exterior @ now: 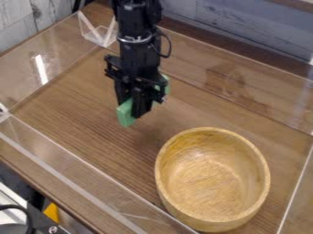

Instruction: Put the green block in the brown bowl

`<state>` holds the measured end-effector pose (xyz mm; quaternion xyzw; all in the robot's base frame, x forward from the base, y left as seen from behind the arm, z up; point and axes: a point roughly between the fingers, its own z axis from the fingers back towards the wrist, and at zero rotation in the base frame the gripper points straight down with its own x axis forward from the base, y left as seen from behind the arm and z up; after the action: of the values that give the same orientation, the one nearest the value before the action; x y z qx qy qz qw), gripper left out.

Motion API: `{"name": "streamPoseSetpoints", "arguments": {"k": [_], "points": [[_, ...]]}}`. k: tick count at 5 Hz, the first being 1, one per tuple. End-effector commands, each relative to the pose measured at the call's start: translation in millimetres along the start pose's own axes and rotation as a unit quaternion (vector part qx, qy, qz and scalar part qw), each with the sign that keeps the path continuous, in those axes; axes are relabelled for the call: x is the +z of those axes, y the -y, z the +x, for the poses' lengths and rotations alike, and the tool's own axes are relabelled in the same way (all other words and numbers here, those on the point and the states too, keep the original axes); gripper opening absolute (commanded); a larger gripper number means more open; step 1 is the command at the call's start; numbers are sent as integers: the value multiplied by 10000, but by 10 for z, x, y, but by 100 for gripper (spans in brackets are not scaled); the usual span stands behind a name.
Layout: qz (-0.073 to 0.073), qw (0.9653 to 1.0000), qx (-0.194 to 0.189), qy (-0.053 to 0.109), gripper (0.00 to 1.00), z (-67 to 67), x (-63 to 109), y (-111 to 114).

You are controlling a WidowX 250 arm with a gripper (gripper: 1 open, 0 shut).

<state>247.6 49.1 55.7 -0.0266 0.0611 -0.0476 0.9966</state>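
The green block (126, 111) is a bright green bar held tilted in the air above the wooden table. My black gripper (138, 103) is shut on the block, whose lower end pokes out below and left of the fingers while most of its length is hidden behind them. The brown bowl (213, 177) is a wide, light wooden bowl with a thick rim, resting at the front right and empty inside. The gripper hangs up and to the left of the bowl, apart from its rim.
Low clear plastic walls (61, 155) fence the wooden table (86, 128) on its left and front sides. A grey plank wall (244, 18) runs along the back.
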Motion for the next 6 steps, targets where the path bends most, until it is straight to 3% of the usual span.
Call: {"name": "streamPoseSetpoints", "arguments": {"k": [1,2,3,4,5,6], "points": [[45,9997,-174,137,0,97,52,56],[26,9994,-308,132,0,160,56,108],[-41,9999,-50,132,0,164,41,205],[-155,9990,-376,158,0,54,243,510],[-266,9953,-919,134,0,-113,394,1036],[-402,9965,-719,144,0,-230,367,1542]]}}
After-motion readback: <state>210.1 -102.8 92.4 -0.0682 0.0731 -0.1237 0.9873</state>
